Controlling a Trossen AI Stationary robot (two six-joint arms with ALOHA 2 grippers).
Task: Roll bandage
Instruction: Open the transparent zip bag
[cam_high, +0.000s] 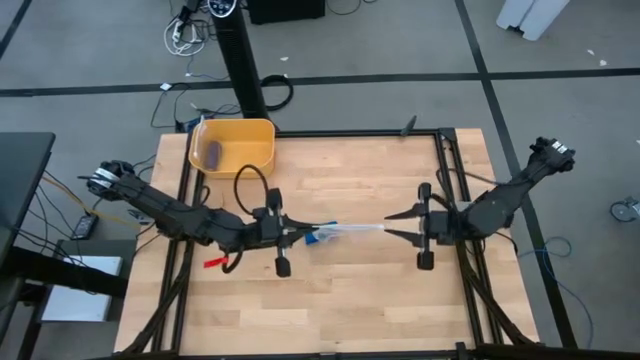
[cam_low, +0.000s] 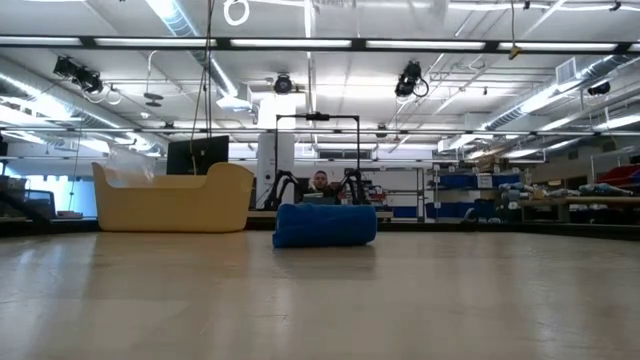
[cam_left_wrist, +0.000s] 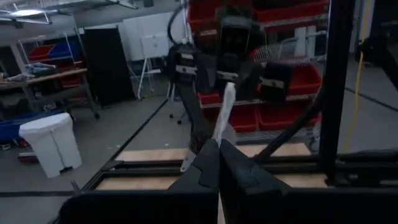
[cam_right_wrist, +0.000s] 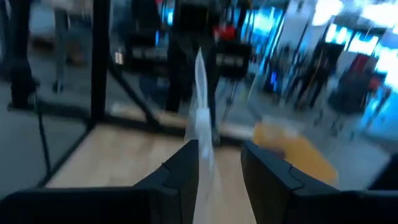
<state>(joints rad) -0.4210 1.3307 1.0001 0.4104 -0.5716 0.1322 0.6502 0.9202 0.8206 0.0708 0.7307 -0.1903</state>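
The bandage (cam_low: 325, 225) is a small bright blue roll lying on its side on the wooden table (cam_high: 340, 300). In the high view it (cam_high: 321, 238) shows just beyond my left gripper's fingertips. My left gripper (cam_high: 308, 235) is shut on a clear plastic packet (cam_high: 355, 229) that stretches level toward my right gripper (cam_high: 390, 226). My right gripper is open, and the packet's far end (cam_right_wrist: 200, 115) reaches in between its fingers. Neither gripper touches the bandage. The low view shows no gripper. My left gripper pinches the packet's near end (cam_left_wrist: 219, 142) between its two shut fingers, coming level from the table's left and lying along the packet. The packet runs on toward the right arm, above the table. My right gripper's finger (cam_right_wrist: 183, 165) lies beside the packet; I cannot tell whether it touches.
A yellow basket (cam_high: 232, 145) stands at the table's far left with a dull purple-grey cylinder (cam_high: 213, 152) inside; it also shows in the low view (cam_low: 175, 200). A black frame (cam_high: 445, 160) borders the table. Bare wood lies toward the near edge.
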